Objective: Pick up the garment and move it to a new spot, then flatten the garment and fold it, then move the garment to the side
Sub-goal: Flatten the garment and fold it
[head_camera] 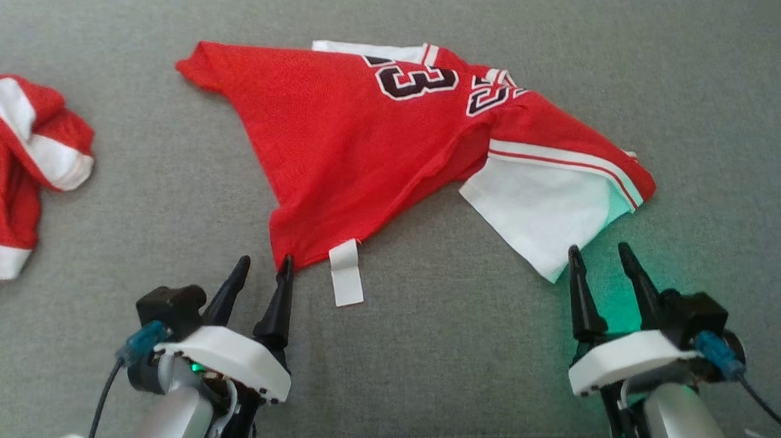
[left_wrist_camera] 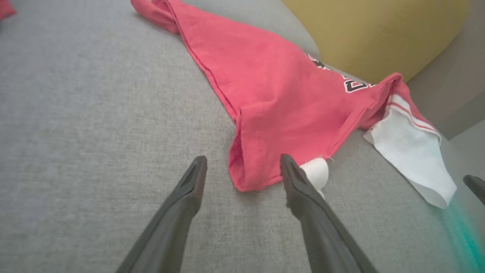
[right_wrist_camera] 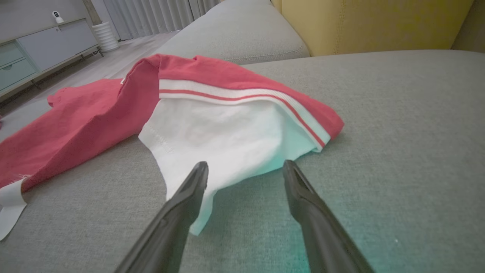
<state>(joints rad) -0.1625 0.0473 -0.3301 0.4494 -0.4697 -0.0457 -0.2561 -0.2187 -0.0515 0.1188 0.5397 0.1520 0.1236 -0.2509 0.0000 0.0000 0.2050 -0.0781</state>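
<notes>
open grey cushion (head_camera: 456,361) around the jersey (head_camera: 341,140); crumpled cloth (head_camera: 9,165) (far left) is clear of it

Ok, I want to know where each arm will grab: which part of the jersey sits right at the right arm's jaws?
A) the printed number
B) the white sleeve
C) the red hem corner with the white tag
B: the white sleeve of the jersey lies right at the tips of the right gripper, whose jaws stand open.
</notes>
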